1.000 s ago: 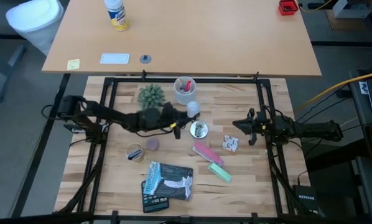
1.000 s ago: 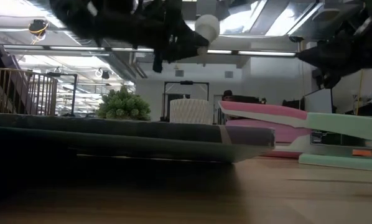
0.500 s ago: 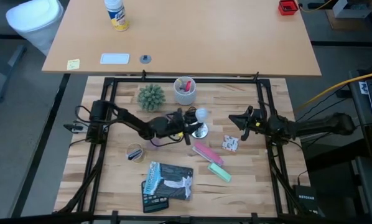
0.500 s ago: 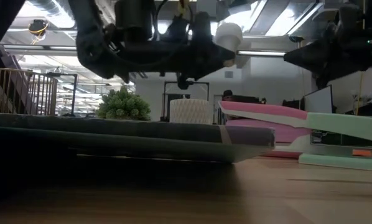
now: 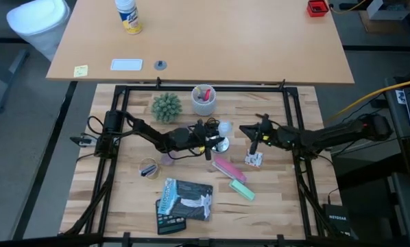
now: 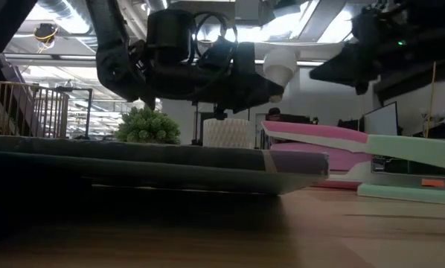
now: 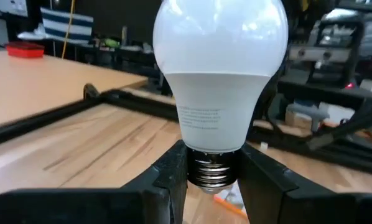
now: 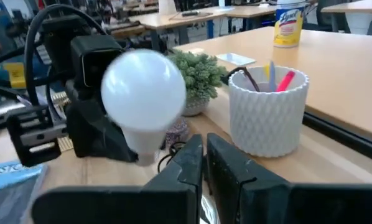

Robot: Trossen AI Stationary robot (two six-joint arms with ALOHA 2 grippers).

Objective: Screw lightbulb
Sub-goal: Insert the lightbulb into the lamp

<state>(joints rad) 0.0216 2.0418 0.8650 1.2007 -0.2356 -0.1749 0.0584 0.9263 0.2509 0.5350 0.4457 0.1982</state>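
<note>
left claw (image 7: 214, 180) clamped on lightbulb (image 7: 220, 81) by its screw base, above tabletop (image 5: 129, 185), right claw (image 8: 204, 155) narrow and empty near it, white cup (image 8: 268, 112) holding pens (image 8: 279, 78)

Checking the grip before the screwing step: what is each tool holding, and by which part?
The left tool holds the lightbulb by its silvery screw base. The right tool is shut and holds nothing.
</note>
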